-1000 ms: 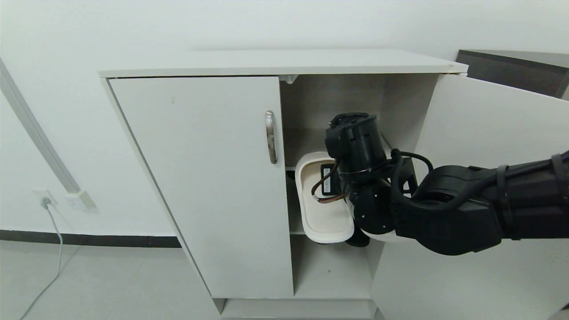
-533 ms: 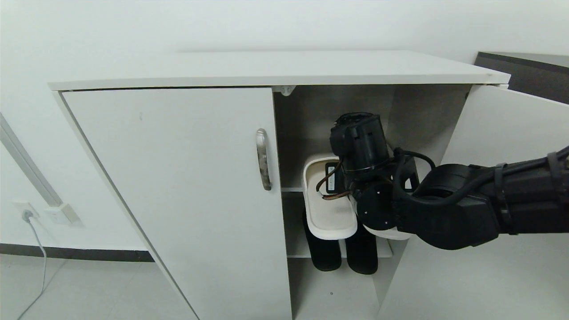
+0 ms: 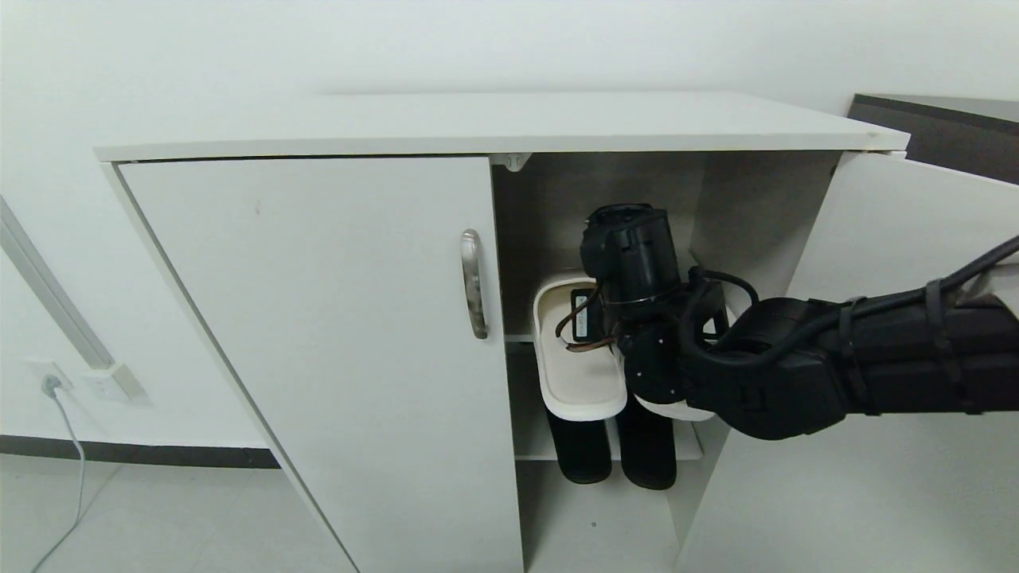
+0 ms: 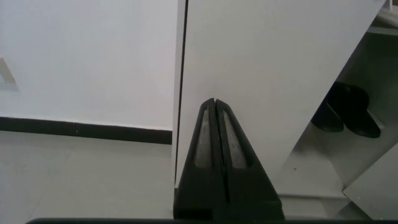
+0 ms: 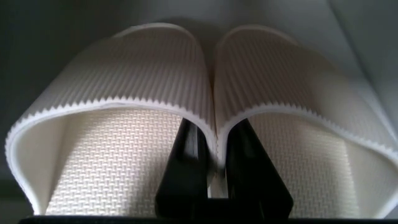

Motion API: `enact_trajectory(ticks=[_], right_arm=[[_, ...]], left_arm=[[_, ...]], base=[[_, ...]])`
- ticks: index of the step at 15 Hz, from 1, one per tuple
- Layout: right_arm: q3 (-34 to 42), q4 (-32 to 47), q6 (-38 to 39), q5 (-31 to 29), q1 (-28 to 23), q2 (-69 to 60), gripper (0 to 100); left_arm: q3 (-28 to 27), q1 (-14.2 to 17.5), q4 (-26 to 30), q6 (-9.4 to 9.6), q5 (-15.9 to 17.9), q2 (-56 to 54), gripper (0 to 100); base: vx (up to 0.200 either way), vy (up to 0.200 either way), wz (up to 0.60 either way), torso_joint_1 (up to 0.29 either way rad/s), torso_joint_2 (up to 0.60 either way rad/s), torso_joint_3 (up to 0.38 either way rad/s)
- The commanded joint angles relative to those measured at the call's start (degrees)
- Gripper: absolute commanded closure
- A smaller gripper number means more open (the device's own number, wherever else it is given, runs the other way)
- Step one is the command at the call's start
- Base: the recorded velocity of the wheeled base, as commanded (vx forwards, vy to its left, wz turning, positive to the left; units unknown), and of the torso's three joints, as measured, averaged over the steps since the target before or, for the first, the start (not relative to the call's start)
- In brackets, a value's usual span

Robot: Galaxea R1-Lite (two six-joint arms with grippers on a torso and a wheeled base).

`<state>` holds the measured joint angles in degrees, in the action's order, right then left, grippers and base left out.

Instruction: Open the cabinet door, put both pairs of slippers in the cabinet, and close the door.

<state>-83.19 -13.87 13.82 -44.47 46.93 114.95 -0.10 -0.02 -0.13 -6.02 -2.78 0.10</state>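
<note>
- A plain white wall (image 3: pixel 478 40) rises behind and above the right tool (image 5: pixel 216 134).
- A black baseboard (image 3: pixel 159 452) runs along the wall's foot, lower than that tool and well off to its left.
- Pale grey floor (image 3: pixel 159 517) lies below it; the same floor spreads under the left tool (image 4: pixel 214 109).
- A wall socket (image 3: pixel 49 382) with a grey cable (image 3: pixel 76 477) hanging to the floor sits far left of the right tool.
- A slanted grey trunking strip (image 3: pixel 48 294) climbs the wall above the socket.
- A dark grey panel (image 3: pixel 947 131) stands up and to the right of the right tool.
</note>
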Motion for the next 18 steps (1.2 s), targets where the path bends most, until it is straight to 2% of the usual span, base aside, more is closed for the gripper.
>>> enact_trajectory(ticks=[1,4,9,13,18], right_arm=[[-3.30,0.16,-0.20,1.32,-1.85,2.92,100],[-7.16,0.25,-1.08,2.20,-4.13,5.55,100],[-11.65,0.43,-2.31,3.60,-5.19,7.49,100],[-16.57,4.82,-2.49,3.87,-5.89,8.37,100],[-17.97,5.70,-2.49,4.48,-6.86,9.77,100]], left_arm=[[0.01,0.02,-0.04,-0.04,-0.03,-0.01,100],[0.01,0.02,-0.04,-0.04,-0.03,-0.01,100],[0.01,0.02,-0.04,-0.13,-0.12,-0.01,100],[0.01,0.02,-0.04,-0.13,-0.03,-0.01,100],[0.01,0.02,-0.04,-0.13,-0.03,-0.01,100]], base=[[0.000,0.000,0.00,0.000,0.00,0.000],[0.000,0.000,0.00,0.000,0.00,0.000],[0.000,0.000,0.00,0.000,0.00,0.000],[0.000,0.000,0.00,0.000,0.00,0.000],[0.000,0.000,0.00,0.000,0.00,0.000]])
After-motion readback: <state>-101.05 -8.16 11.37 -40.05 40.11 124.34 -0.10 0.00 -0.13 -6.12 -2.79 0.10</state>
